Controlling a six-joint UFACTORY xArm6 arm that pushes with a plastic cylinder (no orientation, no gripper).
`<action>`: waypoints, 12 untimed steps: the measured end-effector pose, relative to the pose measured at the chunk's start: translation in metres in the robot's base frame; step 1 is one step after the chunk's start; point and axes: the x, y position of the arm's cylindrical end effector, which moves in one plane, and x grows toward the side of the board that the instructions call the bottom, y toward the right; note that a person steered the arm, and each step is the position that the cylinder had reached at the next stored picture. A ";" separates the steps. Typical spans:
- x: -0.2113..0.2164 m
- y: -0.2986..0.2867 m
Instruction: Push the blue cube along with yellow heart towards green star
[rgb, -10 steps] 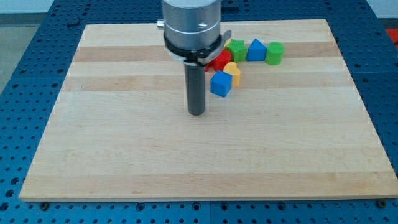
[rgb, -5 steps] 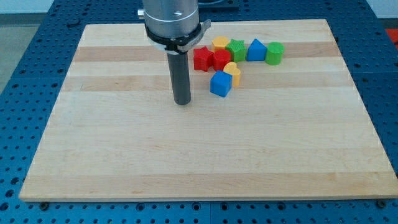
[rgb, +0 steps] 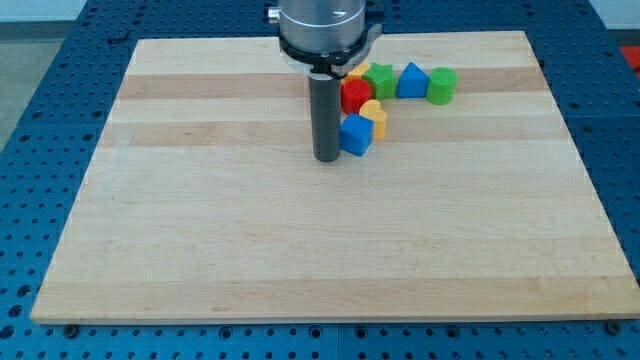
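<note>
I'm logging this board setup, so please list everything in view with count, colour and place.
cube: 1, blue, centre, touching the heart.
heart: 1, yellow, just right and above the cube.
star: 1, green, near the view's top.
red block: 1, red, between heart and star, shape partly hidden.
blue block: 1, blue, pointed top, right of the star.
green block: 1, green, rightmost.
board: 1, pale wood.
my tip: 1, dark, immediately left of the cube.

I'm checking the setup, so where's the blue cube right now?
The blue cube sits right of centre in the view's upper half, beside my tip on its left, with the yellow heart up-right of it.
</note>
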 end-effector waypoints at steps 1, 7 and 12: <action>-0.004 0.007; -0.006 0.010; -0.024 -0.015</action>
